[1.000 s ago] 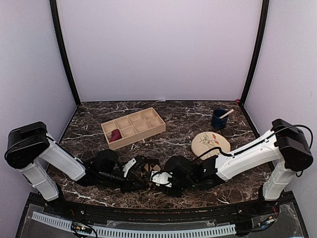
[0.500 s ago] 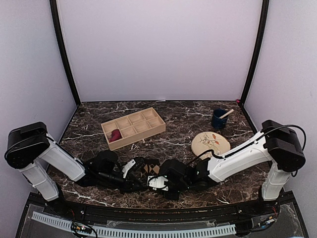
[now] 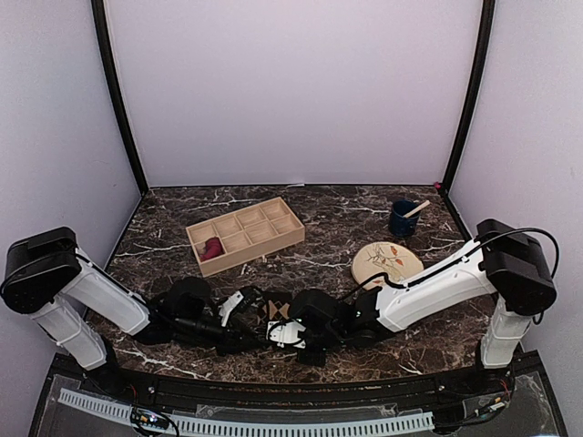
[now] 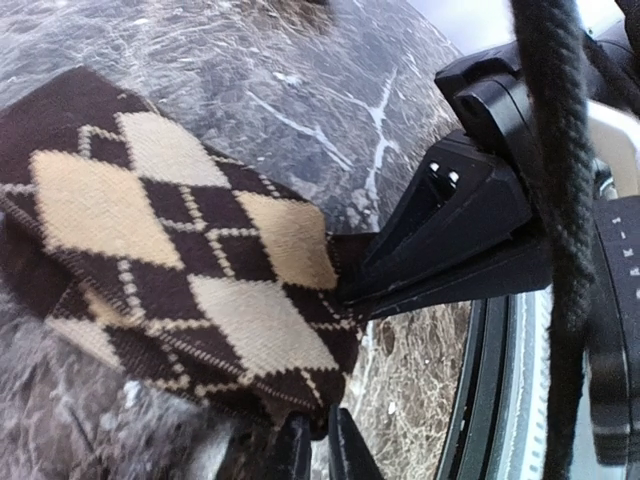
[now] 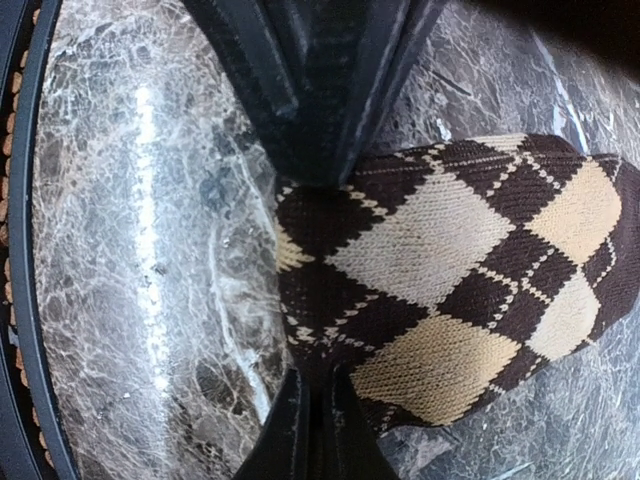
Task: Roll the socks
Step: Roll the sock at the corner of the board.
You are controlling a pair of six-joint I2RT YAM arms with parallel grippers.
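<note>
The dark brown sock with tan argyle diamonds lies flat on the marble near the table's front edge, and it fills the left wrist view and the right wrist view. My left gripper is slightly open and opening at the sock's edge. It also reaches in from the top of the right wrist view. My right gripper is shut on the same end of the sock, close beside the left one. The maroon-red sock sits bunched in a compartment of the wooden tray.
The compartment tray stands at the back left. A round wooden plate and a dark blue cup holding a stick are at the right. The table's black front rail runs close beside both grippers.
My right arm has slid left to the argyle sock, and its jaws have closed on the sock's edge. The left arm has shifted slightly and its gripper is starting to open.
</note>
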